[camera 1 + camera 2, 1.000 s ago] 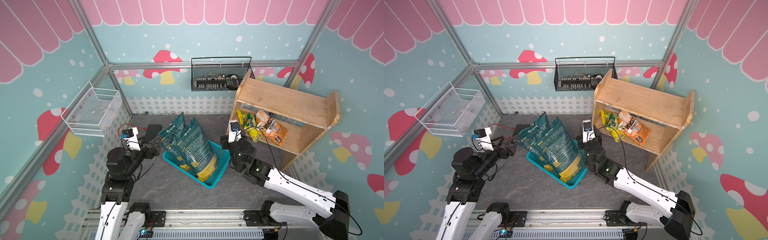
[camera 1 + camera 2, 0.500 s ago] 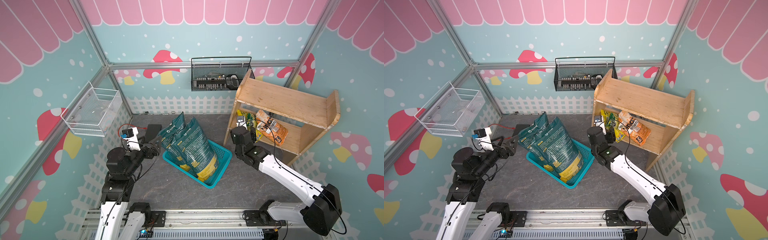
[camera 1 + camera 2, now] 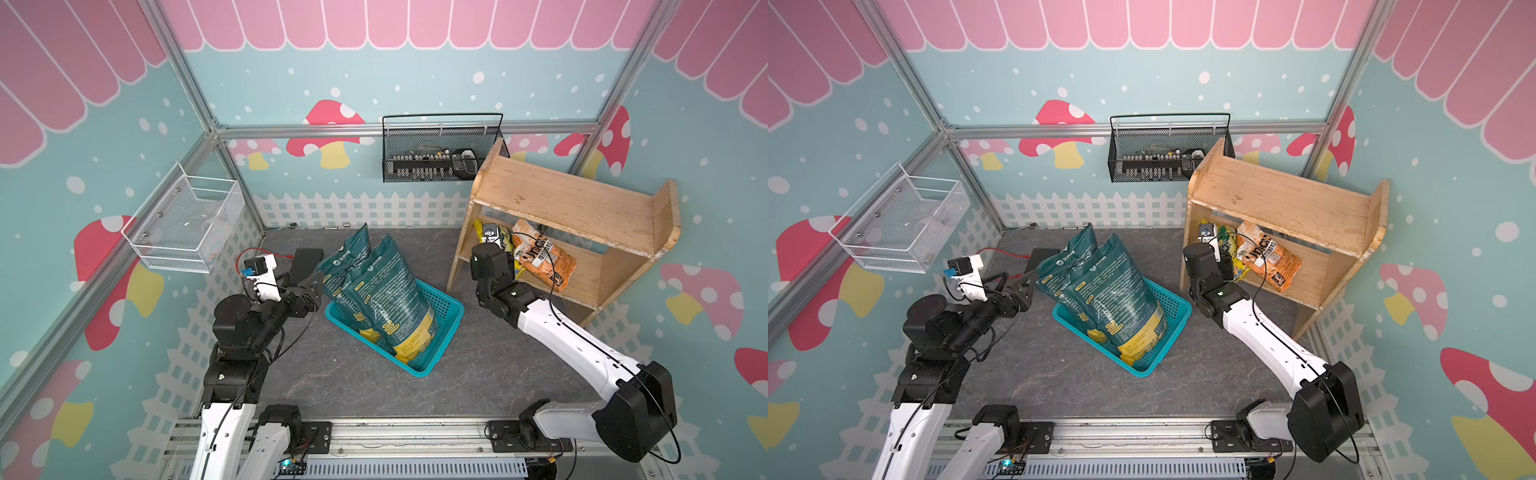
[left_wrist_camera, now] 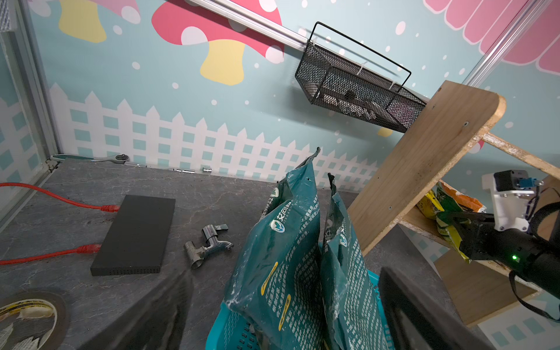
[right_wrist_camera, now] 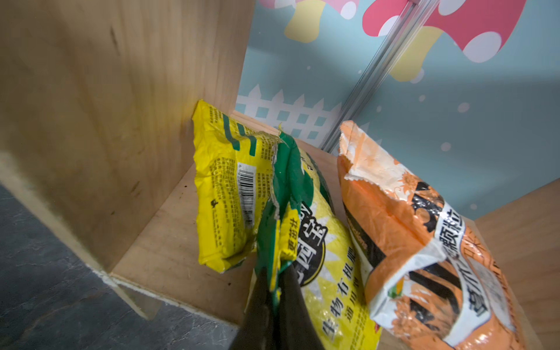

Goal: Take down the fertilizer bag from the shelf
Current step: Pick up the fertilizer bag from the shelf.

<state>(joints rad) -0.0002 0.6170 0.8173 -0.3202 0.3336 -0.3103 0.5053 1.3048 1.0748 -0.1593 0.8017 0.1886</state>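
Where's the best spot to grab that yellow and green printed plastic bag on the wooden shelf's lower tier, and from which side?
Probably the yellow-green bag's torn green flap, from the shelf's open front: thin, jutting forward, and the right gripper is shut on it.

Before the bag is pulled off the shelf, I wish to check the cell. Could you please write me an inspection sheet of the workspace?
Surface: dark grey tabletop, no spill seen.
Job's things: yellow-green fertilizer bag lies on the lower tier of the wooden shelf, beside an orange bag.
Clutter: two dark teal bags stand in a teal plastic basket; black flat box, metal tap, ratchet wrench and tape roll lie on the tabletop.
Grippers: right gripper shut on the yellow-green bag's torn edge; left gripper open beside the teal bags.
Cables: two red cables plugged into the black box; the right arm's black cable arcs across the orange bag.
Surroundings: black wire-mesh wall basket, white wire-mesh wall basket, mushroom-print walls.
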